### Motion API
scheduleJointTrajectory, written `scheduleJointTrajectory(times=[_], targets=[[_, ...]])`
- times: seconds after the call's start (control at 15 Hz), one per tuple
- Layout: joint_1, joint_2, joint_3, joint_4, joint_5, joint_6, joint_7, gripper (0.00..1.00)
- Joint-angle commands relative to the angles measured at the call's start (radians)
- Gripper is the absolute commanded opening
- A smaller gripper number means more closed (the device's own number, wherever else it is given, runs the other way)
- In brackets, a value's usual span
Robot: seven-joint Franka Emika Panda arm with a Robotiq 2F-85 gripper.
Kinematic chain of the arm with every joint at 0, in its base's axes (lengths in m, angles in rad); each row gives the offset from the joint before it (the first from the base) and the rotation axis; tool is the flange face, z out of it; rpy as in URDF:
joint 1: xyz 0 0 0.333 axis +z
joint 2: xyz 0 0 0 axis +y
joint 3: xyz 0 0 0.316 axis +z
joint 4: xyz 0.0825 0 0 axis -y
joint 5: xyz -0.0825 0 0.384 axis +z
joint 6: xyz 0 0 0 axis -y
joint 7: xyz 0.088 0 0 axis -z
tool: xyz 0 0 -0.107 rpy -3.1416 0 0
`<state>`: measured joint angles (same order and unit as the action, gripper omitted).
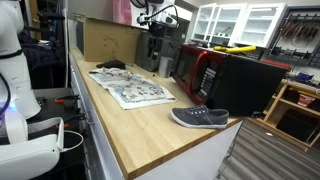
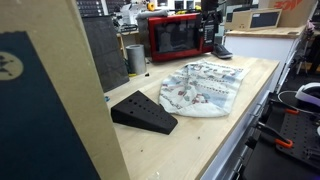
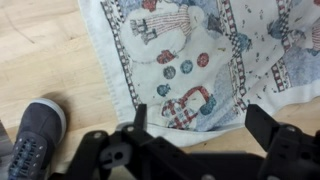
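In the wrist view the gripper stands wide open, holding nothing, well above the near edge of a snowman-print cloth. The cloth spreads flat on the wooden counter toward 12 o'clock. A grey shoe lies at 8 o'clock, just beside the cloth. In an exterior view, a red microwave stands beyond the cloth at 12 o'clock.

A: How is the scene lit?
B: Evenly, from overhead; a soft shadow is cast beside the shoe.
A: And sharpness?
B: The cloth is seen slightly blurred in the wrist view.
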<state>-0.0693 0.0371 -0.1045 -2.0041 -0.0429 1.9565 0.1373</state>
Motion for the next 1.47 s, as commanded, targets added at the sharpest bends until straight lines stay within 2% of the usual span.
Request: scheduleJointTrajectory(times=[0.0,0.73,1.4], targets=[[-0.003,-0.069,0.009,-0.032,-0.019,-0.056,-0.018,1.0],[0.005,-0.202,0.043,-0.06,-0.033,-0.178,-0.035,1.0],[0.012,-0.294,0.076,-0.053,-0.076,-0.186,-0.052,1.0]])
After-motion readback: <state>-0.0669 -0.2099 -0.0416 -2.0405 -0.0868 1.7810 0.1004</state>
